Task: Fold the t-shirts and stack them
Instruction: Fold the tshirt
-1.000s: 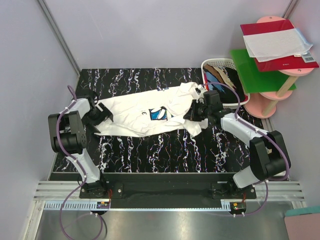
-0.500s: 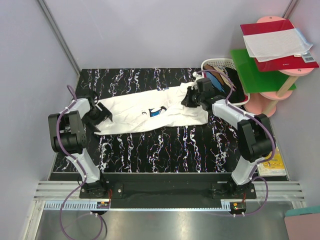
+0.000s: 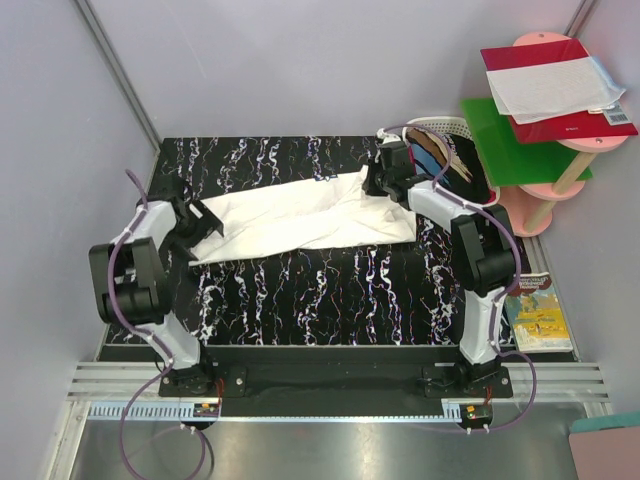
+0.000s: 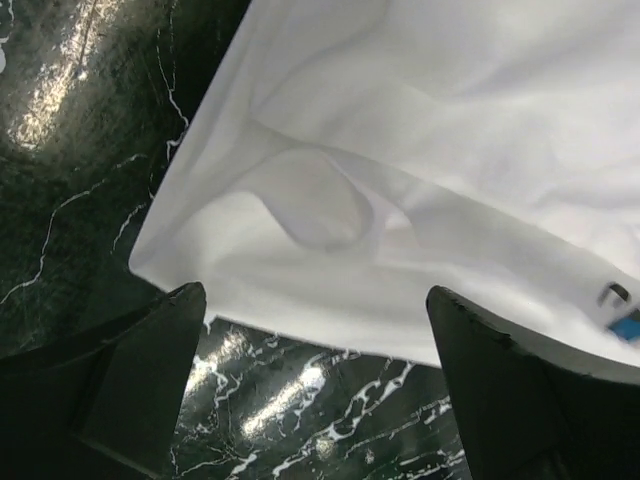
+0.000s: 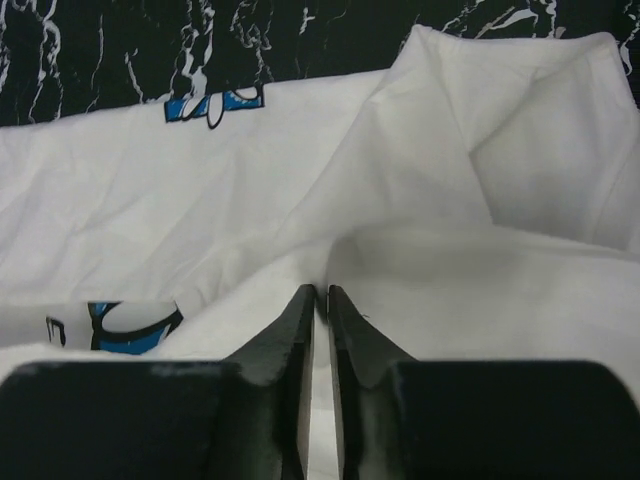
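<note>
**Right pincer narrow on shirt, left pincer wide**

Right gripper [image 5: 322,292]: jaws almost together, with a ridge of the white t-shirt [image 3: 300,215] pinched at the tips, at the shirt's far right end. Left gripper [image 4: 315,300]: jaws wide, nothing held, low over the shirt's left hem. The shirt lies spread across the black marbled table [image 3: 300,300]. Only scraps of the blue print [image 5: 212,102] show. Dark and tan t-shirts [image 3: 440,158] sit in the white basket [image 3: 440,122].

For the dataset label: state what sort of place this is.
Probably a robotics lab test cell, not a home: plain grey panel walls box in a black white-veined table, a slotted aluminium rail runs along its near edge, and a white cloth t-shirt lies spread on it.
</note>
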You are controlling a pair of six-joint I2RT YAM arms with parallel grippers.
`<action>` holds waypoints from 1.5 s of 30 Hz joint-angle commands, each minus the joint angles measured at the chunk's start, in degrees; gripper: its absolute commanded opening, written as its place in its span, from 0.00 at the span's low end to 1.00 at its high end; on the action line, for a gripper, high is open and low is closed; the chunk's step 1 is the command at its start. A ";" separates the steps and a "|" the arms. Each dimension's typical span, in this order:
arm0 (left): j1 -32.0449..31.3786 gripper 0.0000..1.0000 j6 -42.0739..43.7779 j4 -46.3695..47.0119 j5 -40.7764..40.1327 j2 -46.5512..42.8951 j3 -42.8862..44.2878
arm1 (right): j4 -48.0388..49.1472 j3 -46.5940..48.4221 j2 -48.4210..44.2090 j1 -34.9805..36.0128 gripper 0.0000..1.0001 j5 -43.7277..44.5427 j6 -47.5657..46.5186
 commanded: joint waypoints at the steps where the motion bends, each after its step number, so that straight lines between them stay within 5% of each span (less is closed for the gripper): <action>1: 0.04 0.99 2.03 1.34 3.84 -12.24 -1.13 | -0.56 5.59 3.91 -0.25 0.49 5.51 -0.77; 3: -0.13 0.99 2.39 1.51 5.68 -17.42 -1.57 | -1.35 5.60 3.48 -0.25 0.66 6.30 -0.76; 4: -0.13 0.99 2.82 1.43 6.30 -18.92 -1.48 | -1.18 4.99 2.60 -0.25 0.87 6.65 -0.85; 5: -0.22 0.99 3.00 1.77 7.09 -21.37 -1.40 | -0.48 3.41 0.42 -0.17 0.96 6.92 -1.20; 11: -3.11 0.94 5.64 5.03 10.53 -20.10 1.15 | 5.85 -8.19 -13.11 0.27 1.00 6.66 -1.12; 13: -4.00 0.71 6.43 6.86 11.05 -17.10 1.59 | 5.25 -11.17 -15.67 0.28 0.97 5.34 -0.16; 14: -5.04 0.05 6.43 7.48 10.97 -13.61 2.20 | 4.81 -12.41 -18.04 0.28 0.80 4.73 0.72; 15: -5.58 0.00 6.60 7.75 9.66 -11.57 2.99 | 4.80 -13.64 -19.28 0.28 0.53 3.77 1.25; 17: -7.85 0.00 7.83 7.32 7.81 -4.83 6.92 | 4.54 -17.42 -22.70 0.28 0.02 4.19 4.31; 18: -8.65 0.00 8.18 6.18 3.98 -2.35 8.78 | 4.45 -18.48 -23.67 0.28 0.00 3.50 4.77; 23: -12.61 0.00 7.49 -4.10 -8.97 13.11 22.83 | -4.07 -19.98 -22.12 0.28 0.00 3.58 7.40; 30: -14.28 0.00 7.22 -9.19 -19.94 19.91 30.32 | -7.15 -17.97 -12.27 0.19 0.00 3.75 10.31; 35: -14.64 0.00 8.54 -15.61 -29.70 23.16 36.46 | -13.29 -7.25 -0.32 0.10 0.00 1.13 11.10; 45: -15.69 0.00 11.17 -30.38 -34.65 31.77 43.43 | -18.31 8.21 9.62 0.01 0.00 1.12 9.35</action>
